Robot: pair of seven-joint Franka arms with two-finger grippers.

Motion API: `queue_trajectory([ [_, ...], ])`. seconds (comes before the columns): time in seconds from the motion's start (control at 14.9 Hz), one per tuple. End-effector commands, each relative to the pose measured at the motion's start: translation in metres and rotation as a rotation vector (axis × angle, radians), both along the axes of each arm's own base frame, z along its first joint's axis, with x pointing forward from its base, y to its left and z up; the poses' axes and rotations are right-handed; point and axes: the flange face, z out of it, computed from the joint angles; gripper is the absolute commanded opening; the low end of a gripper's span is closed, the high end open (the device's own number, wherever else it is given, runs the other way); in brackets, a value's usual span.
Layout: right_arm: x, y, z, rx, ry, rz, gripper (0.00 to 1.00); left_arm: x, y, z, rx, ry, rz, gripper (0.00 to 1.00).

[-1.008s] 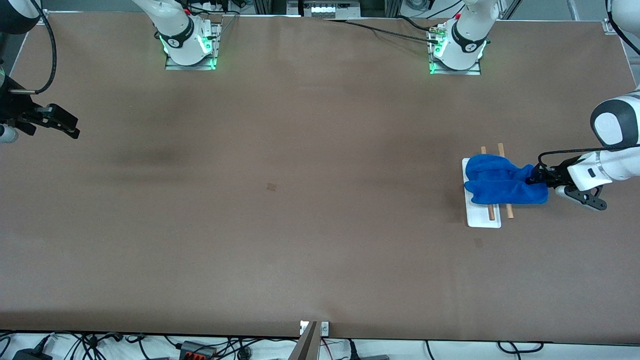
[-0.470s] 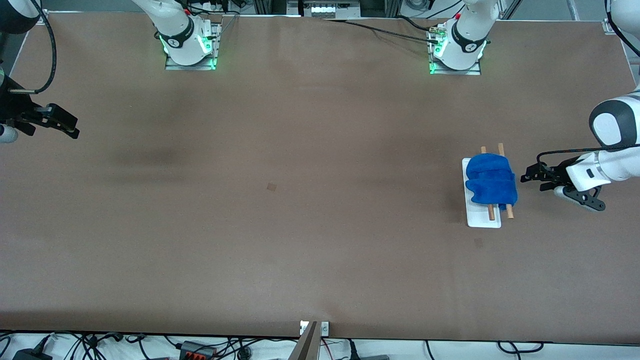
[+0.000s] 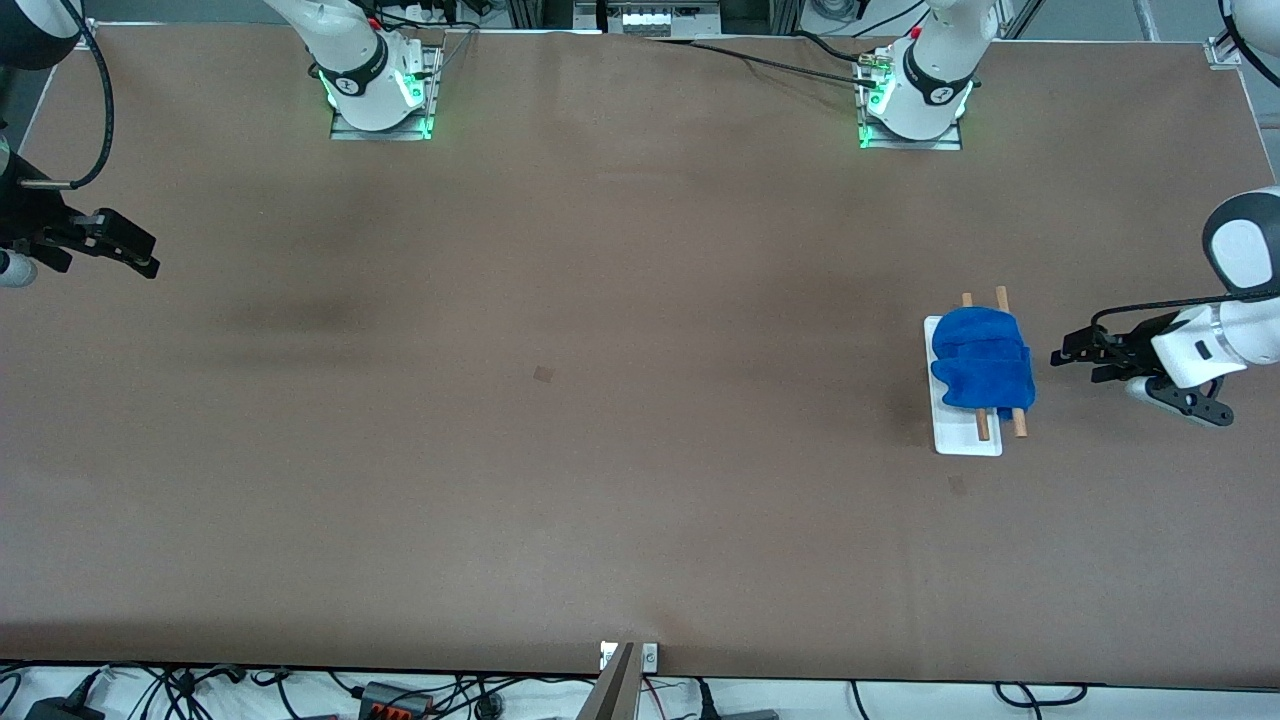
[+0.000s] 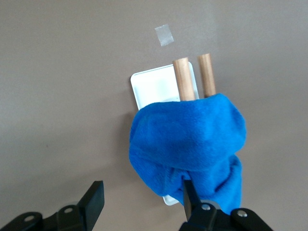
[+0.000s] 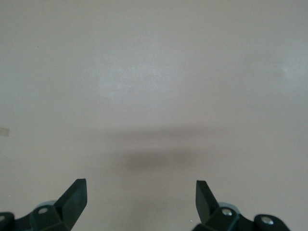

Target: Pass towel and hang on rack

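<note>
The royal-blue towel (image 3: 981, 359) hangs draped over the two wooden rods (image 3: 1002, 299) of the rack, whose white base (image 3: 966, 440) lies toward the left arm's end of the table. In the left wrist view the towel (image 4: 187, 139) covers most of the rods (image 4: 184, 79) and the base (image 4: 153, 87). My left gripper (image 3: 1068, 358) is open and empty, a short way beside the towel, not touching it; its fingers (image 4: 94, 199) stand wide apart. My right gripper (image 3: 135, 255) is open and empty over the table's edge at the right arm's end, where the arm waits; it shows only bare table (image 5: 154, 96).
A small tape patch (image 3: 543, 374) lies mid-table and another (image 3: 957, 485) just nearer the front camera than the rack. The arm bases (image 3: 380, 95) stand along the table's back edge. Cables run below the front edge.
My left gripper let go of the towel and drew back from the rack toward the left arm's end. The towel's pulled corner dropped and now hangs on the rods. The right arm has barely moved.
</note>
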Motion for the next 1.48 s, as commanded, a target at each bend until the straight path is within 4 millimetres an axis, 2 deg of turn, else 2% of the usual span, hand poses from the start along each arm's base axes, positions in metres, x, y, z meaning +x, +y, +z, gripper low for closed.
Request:
queue_trajectory([
  [0.0, 0.000, -0.003, 0.006, 0.009, 0.006, 0.006, 1.00, 0.011, -0.004, 0.044, 0.013, 0.031, 0.024, 0.75],
  [0.34, -0.004, -0.001, 0.007, 0.011, 0.019, 0.003, 1.00, 0.024, -0.033, 0.092, 0.068, 0.084, 0.053, 0.77],
  [0.6, -0.003, 0.005, 0.006, 0.011, 0.024, 0.015, 1.00, 0.026, -0.064, 0.126, 0.088, 0.130, 0.114, 0.80],
  [0.81, -0.004, 0.004, 0.004, 0.013, 0.030, 0.011, 1.00, 0.016, -0.106, 0.166, 0.168, 0.101, 0.148, 0.81],
  [0.94, -0.006, 0.004, 0.002, 0.016, 0.044, -0.003, 1.00, 0.007, -0.118, 0.182, 0.187, 0.076, 0.170, 0.93],
  [1.01, -0.008, 0.006, 0.002, 0.019, 0.049, -0.007, 1.00, -0.004, -0.131, 0.193, 0.201, 0.063, 0.185, 0.94],
  [1.08, -0.011, 0.007, 0.002, 0.027, 0.056, -0.013, 1.00, -0.010, -0.132, 0.195, 0.216, 0.062, 0.221, 0.96],
  [1.21, -0.017, 0.005, 0.000, 0.028, 0.063, -0.013, 1.00, -0.011, -0.122, 0.195, 0.233, 0.047, 0.309, 1.00],
  [1.41, -0.019, 0.005, -0.001, 0.027, 0.064, 0.004, 1.00, -0.023, -0.123, 0.213, 0.234, 0.003, 0.333, 1.00],
])
